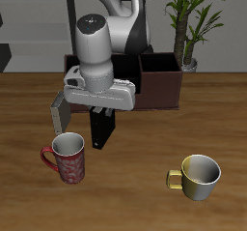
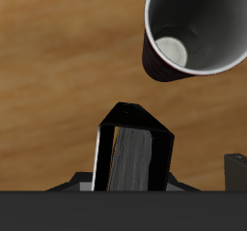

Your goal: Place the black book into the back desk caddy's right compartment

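My gripper [image 1: 101, 112] is shut on the black book [image 1: 101, 130], which hangs upright below it over the middle of the table, close to the tabletop. In the wrist view the book [image 2: 133, 150] shows end-on with its grey page edges, held between the jaws of the gripper [image 2: 133, 180]. The back desk caddy [image 1: 160, 93], a dark maroon box, stands farther back beside the potted plant [image 1: 189, 22], and the arm hides part of it. Its right compartment [image 1: 162, 72] is open at the plant end. The gripper is nearer the table's front edge than the caddy.
A red patterned mug [image 1: 68, 158] stands close beside the book toward the front edge and also shows in the wrist view [image 2: 198, 30]. A grey book [image 1: 60, 110] stands upright next to the gripper. A yellow mug [image 1: 200, 175] stands near the front edge.
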{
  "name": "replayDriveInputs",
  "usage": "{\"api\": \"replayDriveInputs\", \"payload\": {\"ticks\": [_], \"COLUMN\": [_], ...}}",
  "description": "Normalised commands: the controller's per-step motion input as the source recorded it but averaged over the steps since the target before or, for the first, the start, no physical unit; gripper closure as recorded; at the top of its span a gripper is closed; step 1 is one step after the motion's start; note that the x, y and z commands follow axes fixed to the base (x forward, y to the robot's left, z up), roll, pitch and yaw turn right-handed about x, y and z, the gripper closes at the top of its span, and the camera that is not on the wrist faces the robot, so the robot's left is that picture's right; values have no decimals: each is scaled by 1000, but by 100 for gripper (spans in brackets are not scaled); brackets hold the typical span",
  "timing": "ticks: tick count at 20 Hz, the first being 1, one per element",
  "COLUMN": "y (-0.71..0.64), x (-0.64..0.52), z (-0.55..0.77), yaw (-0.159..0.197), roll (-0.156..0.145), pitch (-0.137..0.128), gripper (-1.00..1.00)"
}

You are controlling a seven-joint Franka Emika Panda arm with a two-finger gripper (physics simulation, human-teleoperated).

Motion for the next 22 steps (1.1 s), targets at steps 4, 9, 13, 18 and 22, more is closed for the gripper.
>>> {"api": "replayDriveInputs", "payload": {"ticks": [4, 9, 13, 18, 22], "y": [37, 142, 212, 226, 96], "x": [-155, -343, -564, -657, -438], "z": [385, 523, 617, 596, 384], "yaw": [-23, -23, -30, -6, -7], "roll": [4, 10, -28, 29, 4], "pitch": [1, -27, -44, -95, -72], "gripper": [100, 100, 100, 100, 100]}}
